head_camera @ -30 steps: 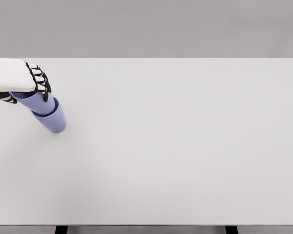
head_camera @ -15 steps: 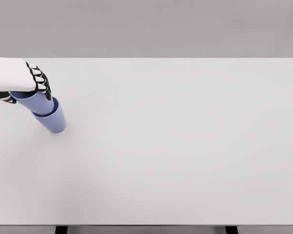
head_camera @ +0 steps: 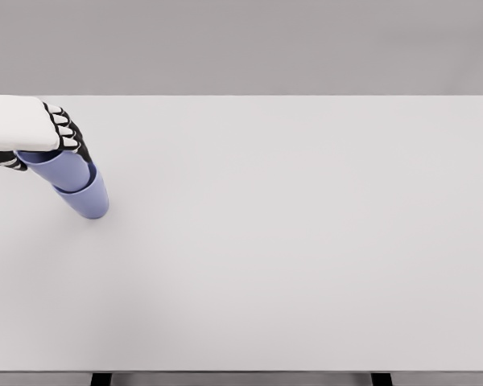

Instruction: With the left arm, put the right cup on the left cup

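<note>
Two blue-violet cups stand nested at the table's far left. The lower cup (head_camera: 89, 201) rests on the table and the upper cup (head_camera: 66, 170) sits inside it, both leaning toward the upper left. My left hand (head_camera: 45, 153) comes in from the left edge and is wrapped around the top of the upper cup. Its black fingers (head_camera: 71, 137) lie on the cup's right side and the thumb (head_camera: 11, 162) on its left. The cup's rim is hidden under the hand. The right arm does not show.
The white table (head_camera: 290, 241) fills the view, with its front edge along the bottom and its far edge against a grey wall. Nothing else lies on it.
The fingers have opened slightly, their tips moving right and a little up. Both cups stay in the same place.
</note>
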Motion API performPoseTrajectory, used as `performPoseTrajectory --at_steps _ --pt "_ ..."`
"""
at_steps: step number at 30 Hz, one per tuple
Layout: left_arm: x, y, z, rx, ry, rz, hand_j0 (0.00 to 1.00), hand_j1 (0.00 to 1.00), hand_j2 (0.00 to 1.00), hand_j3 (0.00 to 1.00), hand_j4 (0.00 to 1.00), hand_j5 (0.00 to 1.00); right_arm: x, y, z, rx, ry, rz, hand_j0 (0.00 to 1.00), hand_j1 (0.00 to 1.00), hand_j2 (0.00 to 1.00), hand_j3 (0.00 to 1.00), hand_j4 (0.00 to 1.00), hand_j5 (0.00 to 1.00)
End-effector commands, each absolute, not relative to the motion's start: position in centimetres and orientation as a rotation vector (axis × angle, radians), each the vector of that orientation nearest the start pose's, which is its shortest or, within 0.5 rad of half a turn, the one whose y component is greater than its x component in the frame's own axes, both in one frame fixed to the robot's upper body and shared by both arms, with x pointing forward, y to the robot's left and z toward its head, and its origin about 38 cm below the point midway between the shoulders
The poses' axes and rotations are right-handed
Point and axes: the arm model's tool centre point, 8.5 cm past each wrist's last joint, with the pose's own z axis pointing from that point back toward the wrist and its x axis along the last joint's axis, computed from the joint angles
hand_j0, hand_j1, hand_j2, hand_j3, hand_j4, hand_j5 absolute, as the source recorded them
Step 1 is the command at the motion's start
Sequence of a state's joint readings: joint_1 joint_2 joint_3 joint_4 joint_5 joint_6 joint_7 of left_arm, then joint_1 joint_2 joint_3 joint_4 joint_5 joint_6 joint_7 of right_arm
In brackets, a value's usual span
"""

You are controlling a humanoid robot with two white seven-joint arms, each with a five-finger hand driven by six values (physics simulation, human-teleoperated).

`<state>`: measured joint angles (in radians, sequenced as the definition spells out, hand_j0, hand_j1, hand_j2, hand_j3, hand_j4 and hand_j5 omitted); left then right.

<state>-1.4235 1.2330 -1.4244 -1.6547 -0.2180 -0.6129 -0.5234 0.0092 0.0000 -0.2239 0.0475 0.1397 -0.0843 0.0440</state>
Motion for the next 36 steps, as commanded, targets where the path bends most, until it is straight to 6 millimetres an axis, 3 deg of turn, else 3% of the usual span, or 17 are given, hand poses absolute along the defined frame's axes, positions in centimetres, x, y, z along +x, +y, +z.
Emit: performPoseTrajectory --at_steps 1,12,18,26,36 --pt "39.9 34.0 33.4 -0.695 1.405 3.165 0.87 0.87 0.87 0.87 0.87 0.87 -1.3 -26.5 -26.1 -0.038 -0.034 -0.083 1.0 1.0 1.0 1.0 1.0 1.0" --pt "39.9 33.9 34.2 -0.715 1.424 3.142 0.99 0.99 0.99 0.99 0.99 0.99 -1.3 -26.5 -26.1 -0.038 -0.034 -0.083 1.0 1.0 1.0 1.0 1.0 1.0" --pt "39.9 33.7 35.0 -0.733 1.45 3.116 1.0 1.0 1.0 1.0 1.0 1.0 -1.3 -26.5 -26.1 -0.038 -0.034 -0.083 1.0 1.0 1.0 1.0 1.0 1.0" --pt "39.1 32.9 38.2 -0.738 1.618 3.011 1.0 1.0 1.0 1.0 1.0 1.0 -1.3 -26.5 -26.1 -0.038 -0.034 -0.083 1.0 1.0 1.0 1.0 1.0 1.0" --pt "39.0 33.1 37.8 -0.73 1.604 3.031 1.0 1.0 1.0 1.0 1.0 1.0 -1.3 -26.5 -26.1 -0.04 -0.034 -0.083 1.0 1.0 1.0 1.0 1.0 1.0"
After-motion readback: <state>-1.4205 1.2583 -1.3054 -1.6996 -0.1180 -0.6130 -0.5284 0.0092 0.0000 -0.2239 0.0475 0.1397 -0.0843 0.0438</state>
